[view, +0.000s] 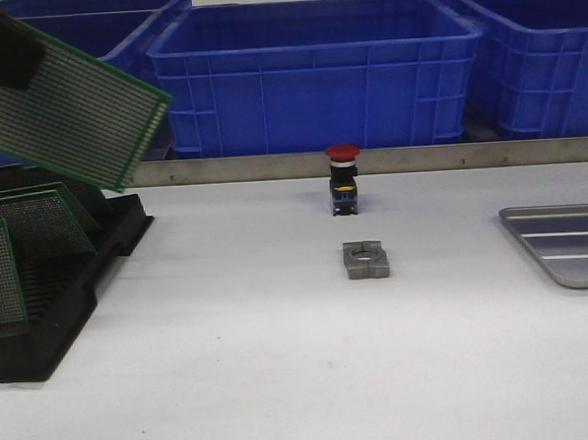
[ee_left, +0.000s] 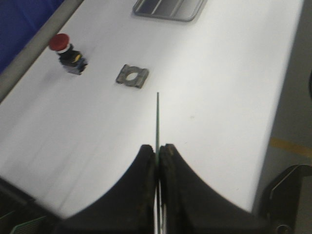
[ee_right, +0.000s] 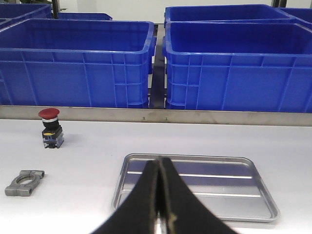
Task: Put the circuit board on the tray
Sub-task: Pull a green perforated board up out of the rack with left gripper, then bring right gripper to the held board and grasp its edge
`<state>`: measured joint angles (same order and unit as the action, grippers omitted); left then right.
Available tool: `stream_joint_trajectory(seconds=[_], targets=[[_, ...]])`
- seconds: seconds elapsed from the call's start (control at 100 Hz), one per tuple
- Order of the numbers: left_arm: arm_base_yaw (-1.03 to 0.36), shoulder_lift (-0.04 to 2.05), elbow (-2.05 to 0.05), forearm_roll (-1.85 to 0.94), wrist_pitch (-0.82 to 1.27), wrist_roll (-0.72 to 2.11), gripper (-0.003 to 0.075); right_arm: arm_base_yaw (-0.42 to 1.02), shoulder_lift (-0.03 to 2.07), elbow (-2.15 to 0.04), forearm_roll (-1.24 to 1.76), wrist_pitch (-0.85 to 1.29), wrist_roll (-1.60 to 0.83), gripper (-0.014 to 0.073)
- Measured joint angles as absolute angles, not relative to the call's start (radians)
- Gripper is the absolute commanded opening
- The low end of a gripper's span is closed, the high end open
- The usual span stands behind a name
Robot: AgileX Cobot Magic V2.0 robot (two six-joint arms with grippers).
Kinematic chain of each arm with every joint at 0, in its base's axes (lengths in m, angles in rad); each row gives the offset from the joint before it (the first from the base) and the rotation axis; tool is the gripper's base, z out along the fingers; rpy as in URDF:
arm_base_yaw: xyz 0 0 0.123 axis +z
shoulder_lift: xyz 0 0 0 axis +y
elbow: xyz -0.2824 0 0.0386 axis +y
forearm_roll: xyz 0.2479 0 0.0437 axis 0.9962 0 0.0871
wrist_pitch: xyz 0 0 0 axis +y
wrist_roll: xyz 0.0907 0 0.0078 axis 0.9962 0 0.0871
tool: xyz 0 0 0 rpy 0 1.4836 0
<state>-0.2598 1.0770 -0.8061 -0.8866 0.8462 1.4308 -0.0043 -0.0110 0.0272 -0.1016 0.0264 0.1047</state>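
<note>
My left gripper [ee_left: 157, 148] is shut on a green circuit board [view: 67, 119], held tilted in the air above the black slotted rack [view: 61, 291] at the table's left. In the left wrist view the board shows edge-on [ee_left: 157, 119] between the fingers. The silver-grey ribbed tray [view: 562, 243] lies at the right edge of the table; it also shows in the left wrist view [ee_left: 168, 8] and the right wrist view [ee_right: 234, 187]. My right gripper [ee_right: 159, 163] is shut and empty, held up in the air above the table.
Other green boards [view: 38, 222] stand in the rack. A red-capped push button [view: 343, 178] and a grey metal clamp [view: 365, 260] sit mid-table. Big blue bins [view: 316, 71] line the back behind a metal rail [view: 370, 161].
</note>
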Motion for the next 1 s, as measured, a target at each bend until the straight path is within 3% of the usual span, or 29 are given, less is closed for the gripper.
stream_joint_trajectory(seconds=[0.47, 0.83, 1.0], targets=[[-0.456, 1.291, -0.806, -1.012, 0.83, 1.431, -0.002, -0.002, -0.011, 0.025, -0.102, 0.031, 0.105, -0.0058], [-0.457, 1.298, -0.806, -1.014, 0.826, 1.431, -0.002, -0.001, 0.207, -0.246, -0.04, 0.453, 0.105, -0.0059], [-0.457, 1.298, -0.806, -1.016, 0.826, 1.431, -0.002, 0.06, 0.348, -0.323, 0.087, 0.498, 0.105, -0.0059]])
